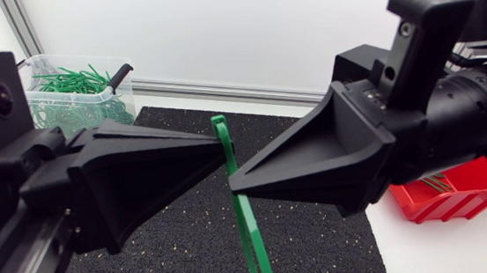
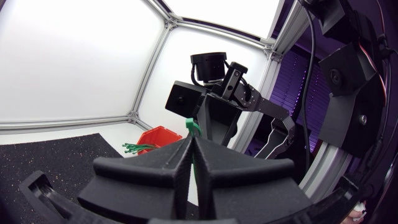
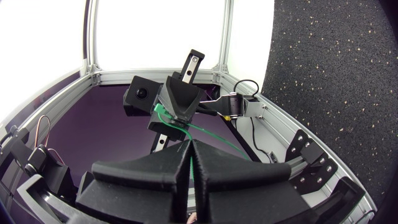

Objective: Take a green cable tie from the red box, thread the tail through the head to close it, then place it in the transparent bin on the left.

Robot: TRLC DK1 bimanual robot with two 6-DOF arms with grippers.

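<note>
A green cable tie (image 1: 248, 234) hangs in the air over the black mat, with its head (image 1: 219, 123) at the far end. My left gripper (image 1: 222, 157) comes in from the left and is shut on the tie just below the head. In the left wrist view the head (image 2: 193, 127) sticks out past that gripper's (image 2: 191, 148) closed fingertips. My right gripper (image 1: 233, 184) meets the strap from the right, shut on it a little lower. Ahead of the right gripper (image 3: 189, 149) in its own view, the thin green strap (image 3: 211, 132) runs over to the left gripper. The tail runs on toward the near edge.
The transparent bin (image 1: 96, 99) at the back left holds several green ties. The red box (image 1: 455, 197) with green ties sits at the right, partly behind my right arm. The black speckled mat (image 1: 173, 236) covers the table's middle.
</note>
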